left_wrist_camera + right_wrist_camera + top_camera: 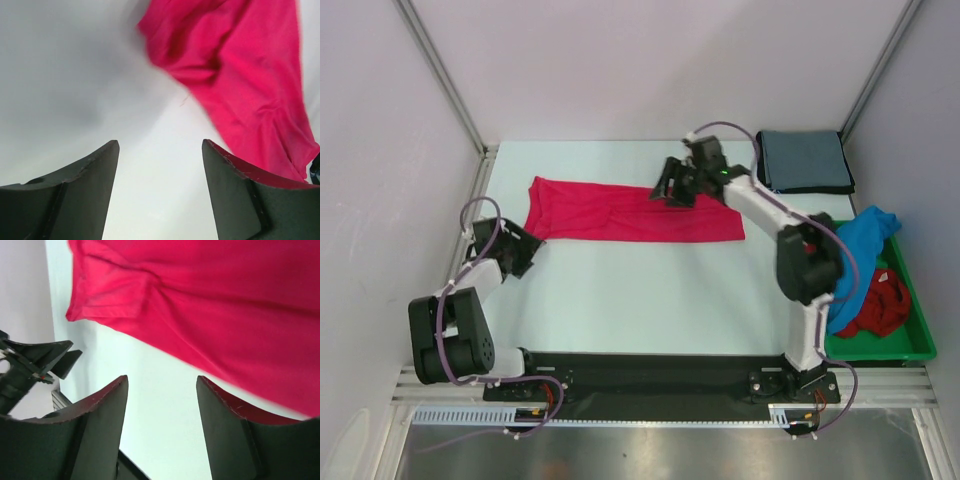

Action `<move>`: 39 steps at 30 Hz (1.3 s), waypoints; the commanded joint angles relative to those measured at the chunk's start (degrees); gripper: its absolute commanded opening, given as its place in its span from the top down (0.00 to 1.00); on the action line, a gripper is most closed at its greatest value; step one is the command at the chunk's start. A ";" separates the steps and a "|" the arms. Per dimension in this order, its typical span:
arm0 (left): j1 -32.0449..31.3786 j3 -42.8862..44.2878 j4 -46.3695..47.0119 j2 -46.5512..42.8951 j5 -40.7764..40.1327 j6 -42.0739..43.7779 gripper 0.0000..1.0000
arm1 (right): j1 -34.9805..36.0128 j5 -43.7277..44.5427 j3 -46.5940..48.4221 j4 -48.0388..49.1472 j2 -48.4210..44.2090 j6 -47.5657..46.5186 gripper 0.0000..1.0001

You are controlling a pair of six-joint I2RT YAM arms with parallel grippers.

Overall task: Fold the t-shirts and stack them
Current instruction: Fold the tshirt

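Tabletop (pixel 640 300) white, pink-red t-shirt (pixel 620 215) flat on it (folded lengthwise), plain walls (pixel 620 60).

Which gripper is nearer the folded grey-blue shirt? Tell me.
Right. The right gripper hovers over the pink-red shirt, left of the grey-blue shirt; the left gripper is much farther left.

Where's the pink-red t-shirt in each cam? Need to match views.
Top external: the bright pink-red cloth t-shirt lies as a long strip across the far middle of the white tabletop.
Left wrist: the t-shirt is upper right, reaching the right edge.
Right wrist: it fills the top, sloping down rightward.
Shared landmark: bare tabletop along the shirt's edge.
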 commanded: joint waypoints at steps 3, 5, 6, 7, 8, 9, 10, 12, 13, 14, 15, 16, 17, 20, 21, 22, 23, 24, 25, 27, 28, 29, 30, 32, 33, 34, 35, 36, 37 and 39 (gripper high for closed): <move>-0.12 -2.27 10.09 -1.03 -1.31 -7.90 0.26 | -7.31 6.55 -27.09 7.16 -18.15 6.22 0.37; -0.03 -1.05 10.18 0.64 -2.11 -7.20 0.26 | -10.20 7.43 -33.42 10.08 -21.84 7.54 0.37; -0.12 -0.69 10.09 1.26 -3.16 -7.11 0.26 | -11.17 7.52 -38.06 12.01 -24.47 9.03 0.37; 0.05 -0.43 10.27 1.79 -3.60 -7.11 0.26 | -12.40 7.43 -40.46 13.07 -25.45 9.39 0.37; 0.06 -0.08 10.53 2.40 -4.04 -7.28 0.26 | -14.07 7.43 -42.31 14.30 -26.33 9.66 0.36; 0.14 0.10 10.79 3.80 -4.40 -7.37 0.26 | -15.04 7.52 -43.72 15.79 -27.04 9.75 0.37; 0.23 0.28 11.23 4.77 -4.75 -7.80 0.26 | -15.75 7.69 -46.17 16.33 -27.83 9.66 0.36; 0.58 0.63 11.85 7.83 -4.40 -9.21 0.27 | -18.03 7.08 -47.86 17.82 -27.92 9.75 0.36; 0.76 0.80 12.89 8.99 -3.44 -10.00 0.28 | -18.91 6.91 -49.17 18.26 -27.66 10.18 0.36; 0.85 1.41 13.08 9.78 -3.26 -10.35 0.29 | -19.70 6.38 -49.88 18.79 -27.40 10.36 0.36; 0.93 1.77 13.25 11.44 -3.08 -10.62 0.30 | -21.01 6.12 -50.32 19.84 -27.05 10.36 0.36; 1.11 2.12 13.52 11.89 -3.17 -10.71 0.31 | -21.81 5.68 -50.68 20.20 -25.91 10.36 0.36; 1.20 2.30 13.52 12.33 -3.69 -10.80 0.32 | -22.43 5.06 -50.68 20.55 -25.21 10.54 0.36; 1.20 1.43 16.06 12.07 -4.40 -11.59 0.35 | -24.72 3.57 -50.94 22.73 -22.75 11.67 0.36; 1.20 1.25 16.85 12.16 -4.49 -11.68 0.35 | -25.15 3.56 -51.03 23.62 -22.30 11.85 0.35; 1.29 1.33 17.21 12.51 -4.49 -11.76 0.35 | -25.77 4.00 -51.12 23.89 -22.04 12.03 0.35; 1.29 1.68 17.21 12.77 -4.75 -11.59 0.36 | -26.04 4.09 -51.29 24.85 -21.51 12.21 0.35; 1.37 1.94 17.21 13.21 -4.84 -11.41 0.37 | -26.30 4.09 -51.30 25.21 -21.16 12.29 0.35; 1.37 2.12 17.21 13.48 -4.93 -11.15 0.38 | -26.39 4.27 -51.12 25.30 -20.72 12.38 0.35; 1.64 2.82 17.39 14.97 -4.49 -10.89 0.41 | -26.48 4.09 -50.07 25.39 -19.06 12.47 0.36; 1.81 3.00 17.91 15.50 -4.23 -10.71 0.43 | -26.30 4.09 -49.98 25.47 -18.70 12.47 0.37; 1.90 3.35 18.26 16.63 -3.87 -10.62 0.45 | -26.39 4.18 -49.89 25.73 -18.26 12.65 0.37; 1.90 3.53 18.79 17.08 -3.52 -10.62 0.50 | -26.30 4.18 -49.98 26.00 -17.73 12.82 0.38; 2.08 3.70 19.49 18.31 -3.26 -10.62 0.53 | -26.13 4.88 -50.06 26.26 -17.29 12.91 0.40; 2.25 3.79 20.28 18.66 -3.26 -10.62 0.53 | -26.13 5.06 -50.24 26.44 -16.85 13.35 0.41; 2.43 3.79 20.72 19.01 -3.26 -10.62 0.53 | -26.13 5.32 -50.41 26.79 -16.68 13.44 0.45; 2.52 3.97 21.08 19.37 -3.17 -10.62 0.55 | -26.04 5.58 -50.50 27.40 -16.50 13.70 0.46; 2.60 4.14 21.60 19.98 -3.08 -10.62 0.58 | -26.04 5.93 -50.68 27.58 -16.32 13.70 0.50; 2.78 4.67 21.95 20.33 -2.73 -10.36 0.59 | -26.04 6.72 -50.77 27.76 -15.89 13.79 0.51; 3.04 5.11 22.83 21.12 -2.29 -10.27 0.62 | -26.04 6.99 -50.77 28.20 -15.18 13.97 0.57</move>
